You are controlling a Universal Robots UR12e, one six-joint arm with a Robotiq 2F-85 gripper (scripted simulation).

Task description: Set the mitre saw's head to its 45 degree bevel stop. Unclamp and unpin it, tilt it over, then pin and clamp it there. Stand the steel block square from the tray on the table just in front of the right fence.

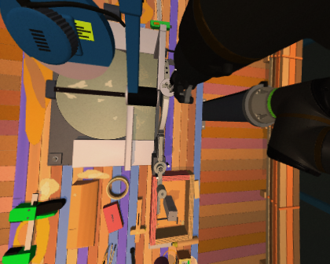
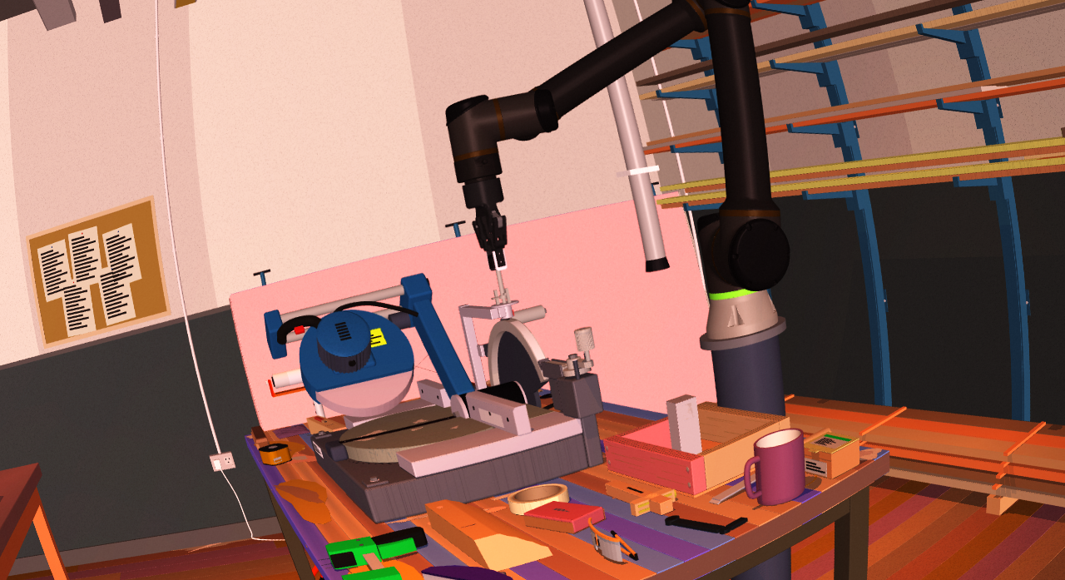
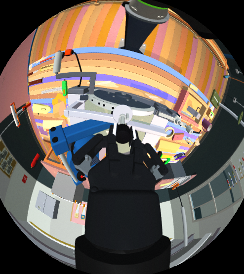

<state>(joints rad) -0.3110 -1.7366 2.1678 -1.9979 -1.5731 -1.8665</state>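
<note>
The bevel pin [image 2: 500, 283] [image 3: 123, 120] stands up from the top of the pale frame behind the mitre saw, and I hold its dark knob in my closed gripper [image 2: 496, 260] [image 3: 123, 130] [image 1: 173, 88], straight above it. The blue saw head [image 2: 356, 361] [image 1: 55, 30] leans over to the left of the round table. A knurled clamp knob [image 2: 585, 344] sits on the grey block at the saw's right rear. The steel block square [image 2: 684, 424] [image 1: 170, 209] stands in the wooden tray [image 2: 689, 444], right of the saw.
A maroon mug [image 2: 777, 466] stands at the table's front right, by a small box [image 2: 832, 452]. A tape roll [image 2: 538, 496], a red pad [image 2: 562, 515] and a wooden wedge [image 2: 484, 536] lie in front of the saw. The robot's base column [image 2: 745, 368] rises behind the tray.
</note>
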